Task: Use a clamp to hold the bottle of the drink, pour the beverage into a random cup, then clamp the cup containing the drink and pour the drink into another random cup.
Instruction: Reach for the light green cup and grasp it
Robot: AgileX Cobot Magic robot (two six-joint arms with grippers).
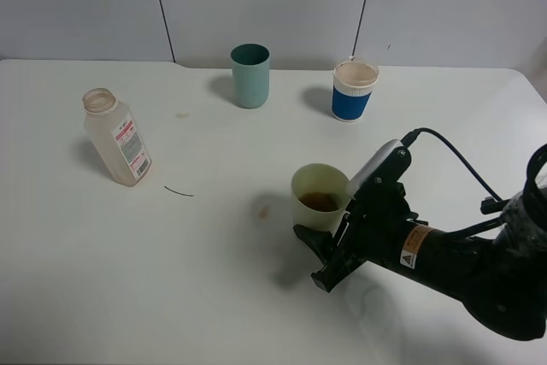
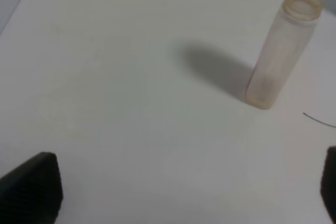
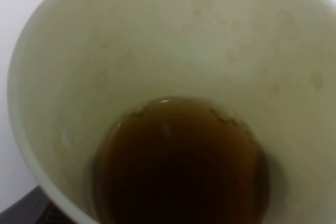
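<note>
The pale yellow-green cup (image 1: pixel 318 187) stands right of the table's middle, with dark brown beverage (image 1: pixel 320 201) in its bottom. My right gripper (image 1: pixel 329 232) reaches in from the lower right and is shut on this cup's near side. The cup (image 3: pixel 173 51) and the beverage (image 3: pixel 178 161) fill the right wrist view. The bottle (image 1: pixel 118 138) stands upright and uncapped at the far left, looking almost empty. My left gripper (image 2: pixel 178 192) is open and holds nothing, well short of the bottle (image 2: pixel 278 51). The blue-and-white cup (image 1: pixel 353 91) stands at the back, right of centre.
A teal cup (image 1: pixel 250 76) stands at the back centre. A thin dark strand (image 1: pixel 179 191) lies on the white table (image 1: pixel 171 279) right of the bottle, and a faint brownish stain (image 1: pixel 263 209) marks the surface left of the held cup.
</note>
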